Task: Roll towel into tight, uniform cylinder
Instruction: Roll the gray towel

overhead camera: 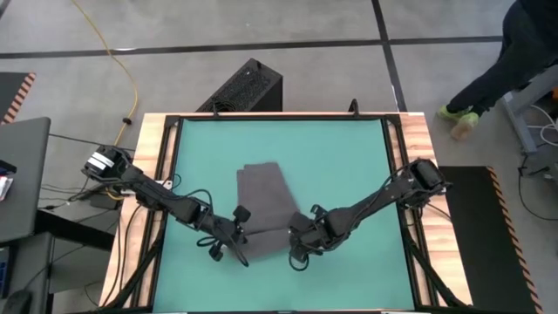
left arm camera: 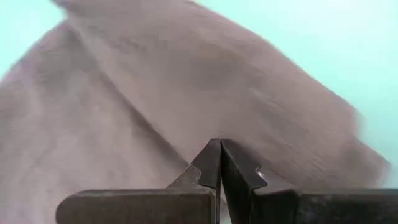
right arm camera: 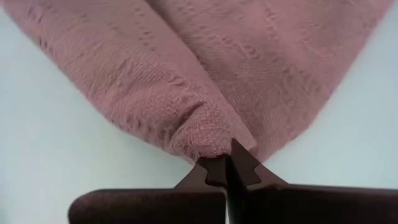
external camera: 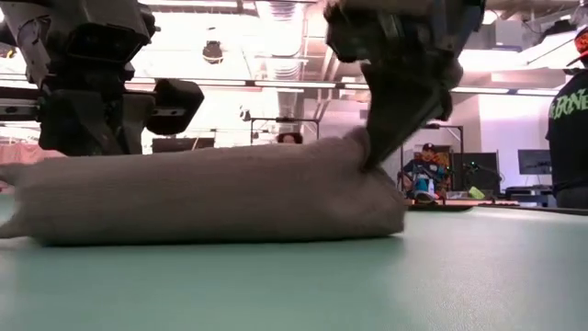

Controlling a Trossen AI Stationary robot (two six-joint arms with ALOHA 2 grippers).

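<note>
The towel was a soft, dark grey woven cloth with a fine ribbed weave, lying folded into a long narrow strip near the middle of the teal mat, its far end squared off and its near end gathered up between the two arms. Seen from table height it formed a low, thick, rounded bundle, one near corner drawn up into a peak. The right gripper sat at the towel's near right corner with its dark fingers pressed together on a small bunched tuft of cloth, the fabric fanning out in folds away from the pinch. The left gripper sat at the towel's near left corner, its fingertips likewise closed together against the cloth, which spread out flat and wide beyond them. The mat was smooth and matte, covering a worktop with pale wooden edges. Beyond the worktop's far right corner from the towel, a person in dark clothes stood on the grey floor.
</note>
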